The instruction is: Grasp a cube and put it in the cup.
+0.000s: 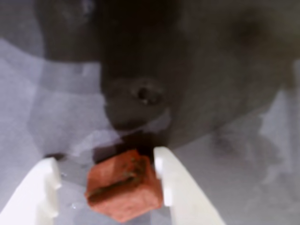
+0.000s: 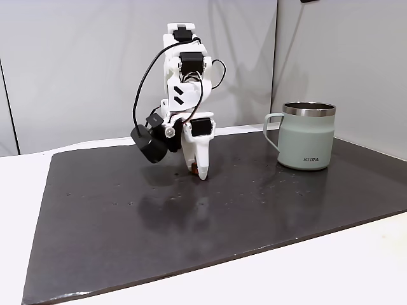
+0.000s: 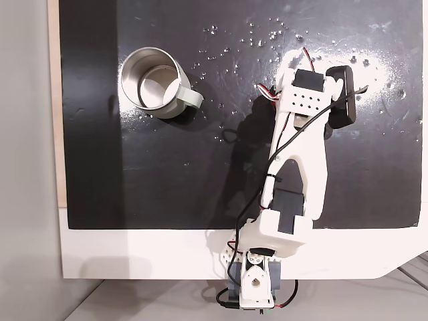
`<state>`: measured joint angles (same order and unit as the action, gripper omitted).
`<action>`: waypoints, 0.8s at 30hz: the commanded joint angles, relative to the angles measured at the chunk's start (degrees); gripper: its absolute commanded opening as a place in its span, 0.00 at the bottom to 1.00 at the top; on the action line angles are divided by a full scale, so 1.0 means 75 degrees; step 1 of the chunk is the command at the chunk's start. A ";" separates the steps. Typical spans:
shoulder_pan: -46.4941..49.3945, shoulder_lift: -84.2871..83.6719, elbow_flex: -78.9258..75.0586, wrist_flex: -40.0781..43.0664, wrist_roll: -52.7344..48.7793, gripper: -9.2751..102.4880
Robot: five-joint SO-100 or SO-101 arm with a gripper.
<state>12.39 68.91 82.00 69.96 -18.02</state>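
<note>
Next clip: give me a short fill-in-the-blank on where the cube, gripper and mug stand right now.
1. In the wrist view, the reddish-brown cube sits between the gripper's two ____ fingers.
2. The mug stands upright on the dark mat with its handle pointing toward the ____.
3. Seen from above, the mug's inside is ____.
4. The lettering near the mug's base is ____ in colour.

Missing words: white; arm; empty; dark

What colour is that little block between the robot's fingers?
Reddish-brown, like brick. The cube shows best in the wrist view, between the white fingers.
</note>
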 commanded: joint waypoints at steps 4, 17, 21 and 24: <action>-0.0105 -0.0035 -0.0398 0.0000 -0.0035 0.28; -0.0129 -0.0117 -0.0410 -0.0035 -0.0035 0.21; -0.0129 -0.0117 -0.0410 -0.0035 0.0000 0.18; -0.0129 -0.0117 -0.0410 -0.0035 0.0035 0.16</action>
<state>12.22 67.85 80.95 69.87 -18.02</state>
